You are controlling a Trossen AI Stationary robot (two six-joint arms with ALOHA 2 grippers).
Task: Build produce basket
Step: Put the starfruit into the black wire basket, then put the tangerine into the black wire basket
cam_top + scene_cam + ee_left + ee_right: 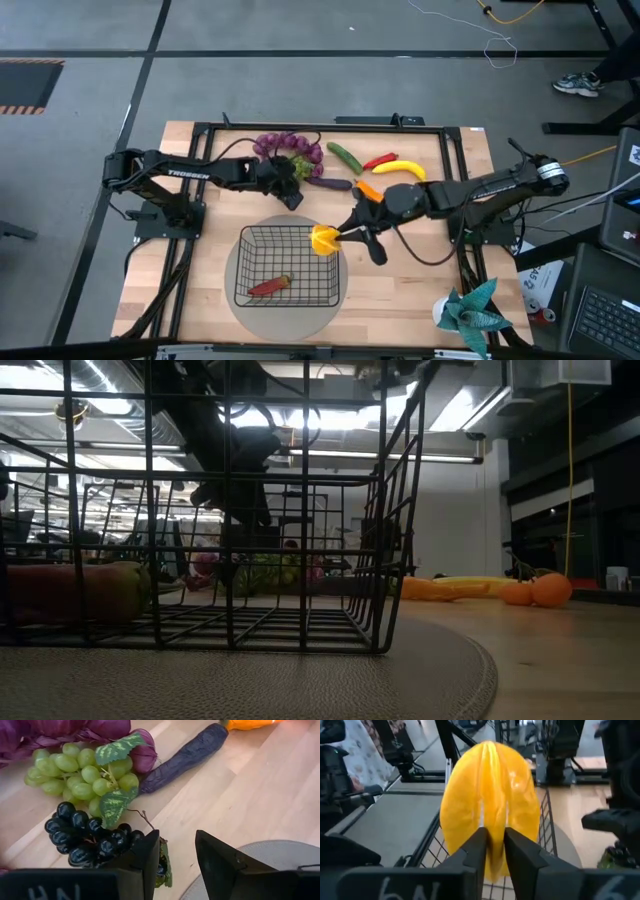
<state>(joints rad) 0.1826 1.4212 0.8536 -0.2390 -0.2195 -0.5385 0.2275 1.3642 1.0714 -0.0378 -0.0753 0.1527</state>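
Yellow fruit over the basket

The right tool (338, 238) grips a yellow fruit (324, 240) above the basket (262, 250) corner; the left tool (176, 851), fingers apart and empty, hovers beside the dark grapes (82, 836) on the counter (410, 285).

A light wooden counter (200, 310) stands on a grey concrete floor (90, 100) marked with dark lines. A thin white cable (500, 45) lies on the floor beyond the counter. Long ceiling lights (330, 420) glow above a pale wall (455, 520).
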